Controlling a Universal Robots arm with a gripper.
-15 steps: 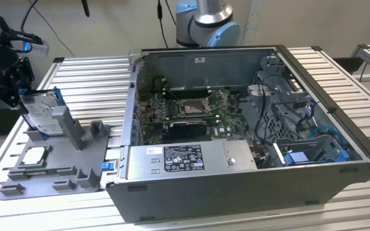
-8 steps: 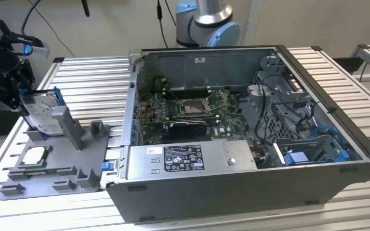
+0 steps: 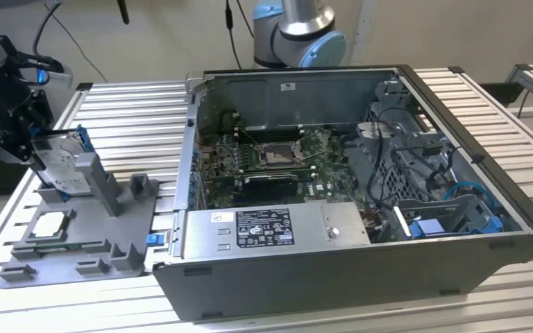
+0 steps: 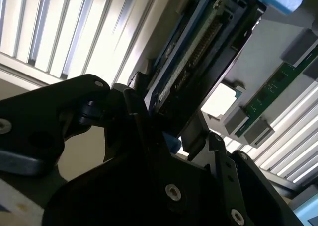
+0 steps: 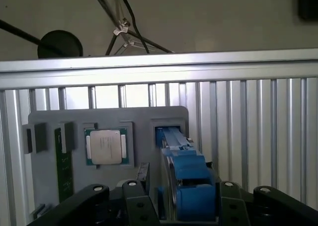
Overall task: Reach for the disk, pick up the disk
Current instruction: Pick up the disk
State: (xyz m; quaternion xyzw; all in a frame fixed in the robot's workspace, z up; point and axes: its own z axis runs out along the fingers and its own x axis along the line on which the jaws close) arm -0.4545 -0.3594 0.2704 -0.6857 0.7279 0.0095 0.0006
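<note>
One pincer (image 3: 33, 146) pinching disk (image 3: 61, 166), upright on grey tray (image 3: 109, 232), exterior view's left.

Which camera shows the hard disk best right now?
The exterior view: the disk stands on edge in the grey holder, its labelled face and blue frame visible. The first wrist view shows the disk edge-on; the second wrist view shows its connector edge close up.

The gripper (image 3: 28, 143) hangs low at the exterior view's left.
</note>
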